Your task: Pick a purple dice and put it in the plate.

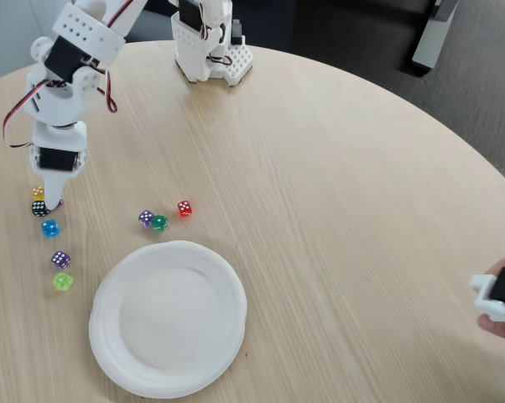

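Three purple dice lie on the wooden table: one (60, 259) at the left between a blue die and a lime one, another just above the plate, touching a green die, and the third at my gripper's tip. The white plate (169, 317) sits at the bottom centre with nothing in it. My gripper (54, 195) slants down at the far left, its tip at the table just right of a yellow die and a black die. The fingers look close together, and their state is unclear from this angle.
Yellow die (38, 192), black die (39, 207), blue die (50, 227) and lime die (63, 281) line the left edge. A green die (159, 222) and red die (184, 208) sit above the plate. The arm's base (206, 42) stands at the top. A hand holding a white device (500, 295) is at the right edge.
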You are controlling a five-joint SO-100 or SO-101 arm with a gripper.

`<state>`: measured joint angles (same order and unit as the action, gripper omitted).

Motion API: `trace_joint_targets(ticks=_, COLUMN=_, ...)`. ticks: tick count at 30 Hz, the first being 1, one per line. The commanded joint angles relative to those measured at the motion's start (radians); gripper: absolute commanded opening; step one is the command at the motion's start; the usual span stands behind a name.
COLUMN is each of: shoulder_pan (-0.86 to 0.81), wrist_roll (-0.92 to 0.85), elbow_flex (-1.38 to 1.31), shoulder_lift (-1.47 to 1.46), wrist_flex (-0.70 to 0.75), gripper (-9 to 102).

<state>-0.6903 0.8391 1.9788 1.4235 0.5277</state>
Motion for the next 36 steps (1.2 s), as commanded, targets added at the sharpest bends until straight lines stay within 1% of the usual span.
trace_joint_targets(ticks=1, shoulder_pan=-0.005, wrist_roll=0.017, elbow_flex=-0.017, shoulder_lift=0.026, wrist_flex=0.012, gripper=0)
trace_joint_targets(ticks=3, shoulder_pan=0.009, wrist_roll=0.012, elbow_flex=-0.018, shoulder_lift=0.060, wrist_flex=0.012, gripper=0)
trace_joint_targets(ticks=10, shoulder_pan=0.017, wrist_roll=0.029, elbow_flex=-0.018, shoulder_lift=0.345, wrist_flex=0.014, gripper=0)
trace_joint_targets(ticks=12, shoulder_pan=0.046, wrist_roll=0.031, elbow_flex=-0.006, shoulder_lift=0.403, wrist_flex=0.014, gripper=0)
trace_joint_targets(ticks=19, shoulder_pan=0.204, wrist_roll=0.057, elbow_flex=0.000, shoulder_lift=0.491, wrist_flex=0.017, gripper=0)
trace_joint_targets(ticks=29, shoulder_pan=0.486, wrist_roll=0.101, elbow_flex=0.000, shoulder_lift=0.479, wrist_flex=0.017, gripper=0)
trace_joint_targets(ticks=36, shoulder_pan=0.646, wrist_roll=0.121, elbow_flex=0.002, shoulder_lift=0.474, wrist_flex=0.017, gripper=0)
